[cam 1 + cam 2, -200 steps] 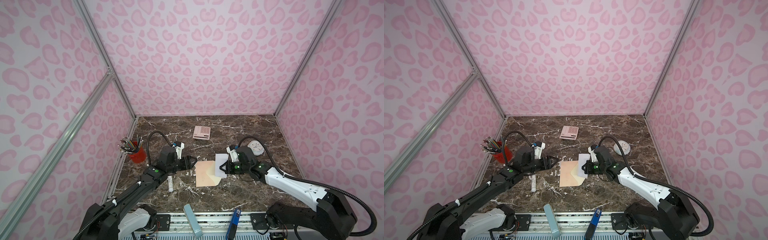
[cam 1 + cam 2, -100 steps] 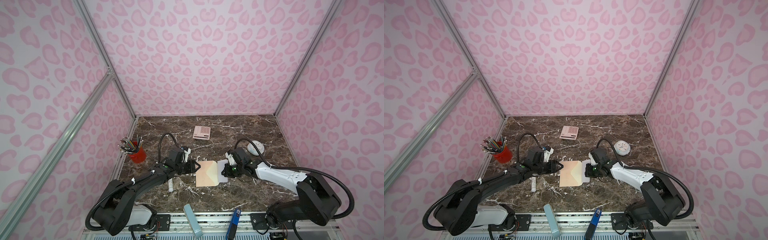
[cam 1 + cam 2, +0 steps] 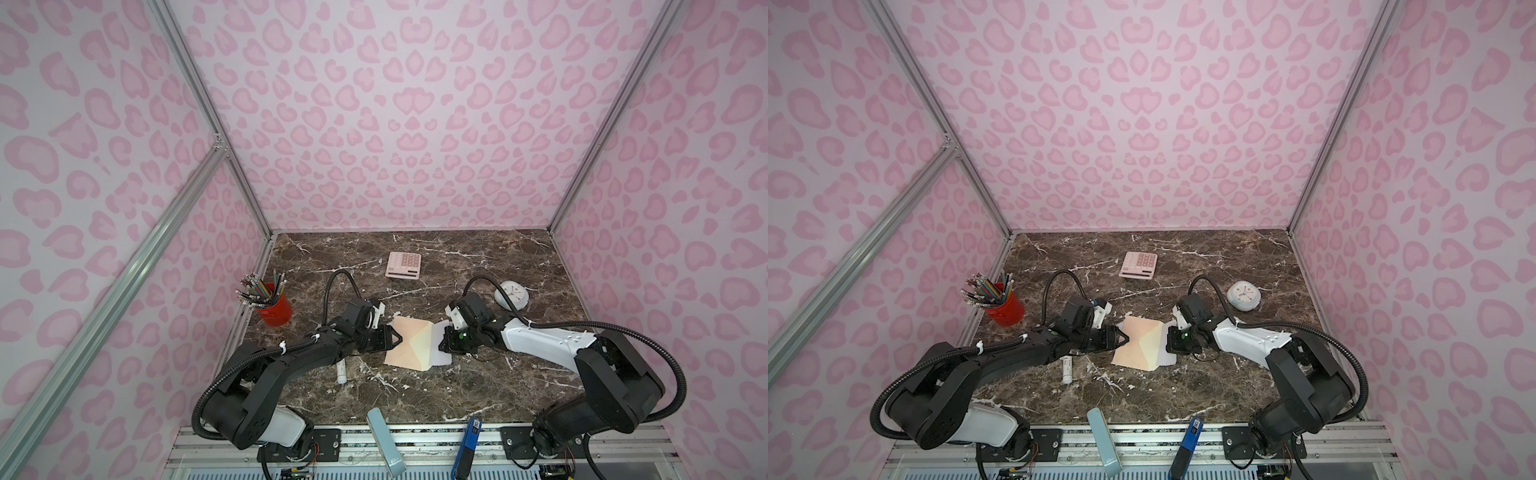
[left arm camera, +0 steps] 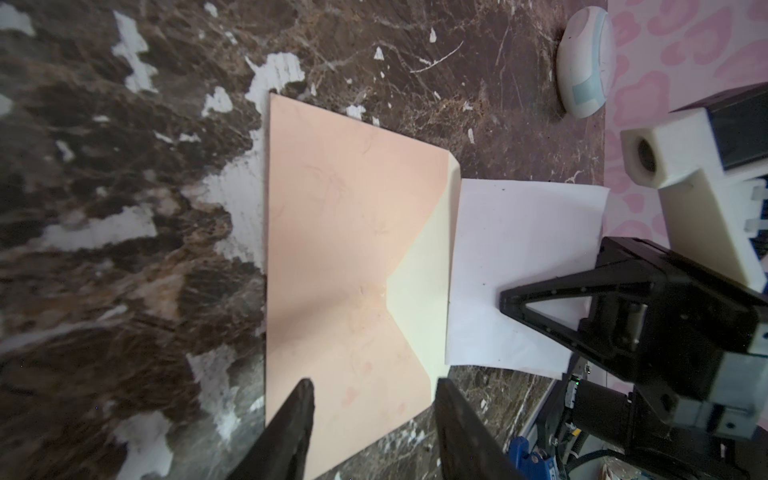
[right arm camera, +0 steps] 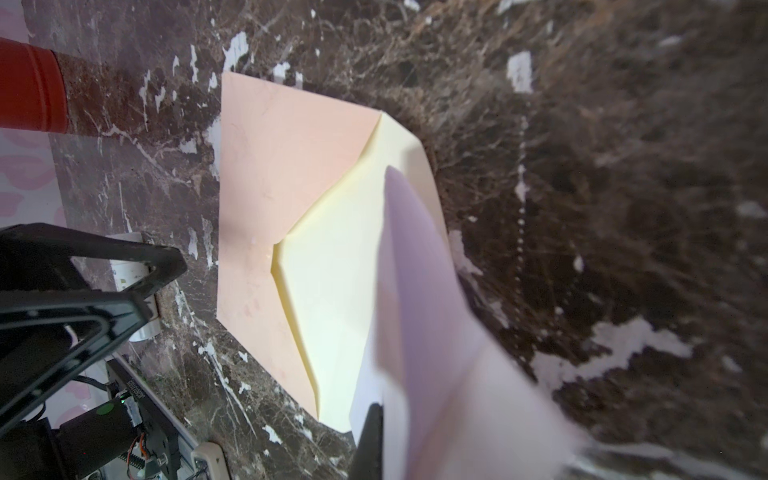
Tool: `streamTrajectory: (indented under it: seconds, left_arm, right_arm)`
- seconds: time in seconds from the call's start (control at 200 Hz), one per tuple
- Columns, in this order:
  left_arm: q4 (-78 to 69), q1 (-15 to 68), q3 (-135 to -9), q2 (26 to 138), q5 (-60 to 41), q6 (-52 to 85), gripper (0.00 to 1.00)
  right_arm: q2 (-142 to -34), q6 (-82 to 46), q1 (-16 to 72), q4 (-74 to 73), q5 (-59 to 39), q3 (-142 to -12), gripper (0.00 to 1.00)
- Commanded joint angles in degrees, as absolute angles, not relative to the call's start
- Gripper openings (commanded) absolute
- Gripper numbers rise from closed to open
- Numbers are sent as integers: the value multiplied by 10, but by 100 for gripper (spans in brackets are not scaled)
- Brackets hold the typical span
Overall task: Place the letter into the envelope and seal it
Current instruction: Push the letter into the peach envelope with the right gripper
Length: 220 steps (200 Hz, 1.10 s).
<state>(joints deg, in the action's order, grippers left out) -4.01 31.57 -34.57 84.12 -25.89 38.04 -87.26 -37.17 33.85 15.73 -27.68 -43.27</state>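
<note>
Envelope first: it is peach and lies flat on the dark stone desk, in the lower middle of both top views. Its pointed flap is open toward the right, and the pale yellow inside shows. The letter, a white sheet, sits just right of the envelope, and its left edge lies over the flap. It is not inside yet. The right tool is squeezed tight on the right side of the letter. In the right wrist view the sheet comes up close to the camera and looks blurry. The left tool is at the left edge of the envelope with its two fingers apart, and it has hold of nothing. The left wrist view shows one finger near that edge and the other by the envelope's lower right corner, but I cannot tell if they touch the paper. A pink calculator lies higher up in the frame, a red cup of pencils stands at the left, a white clock sits at the right, and a white tube lies lower left of the envelope.
</note>
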Motion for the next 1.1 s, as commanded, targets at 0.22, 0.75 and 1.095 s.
streamTrajectory:
  seconds: [0.22,0.75,1.095]
  left_arm:
    - [-38,313,-355,859,-226,355,53]
    - [5,313,-400,902,-208,308,44]
    - [-54,316,-401,920,-268,321,32]
  right_arm:
    - [-868,-420,324,125,-330,-428,6]
    - [-859,-472,310,88,-367,-399,6]
    - [-873,-486,299,56,-378,-379,6]
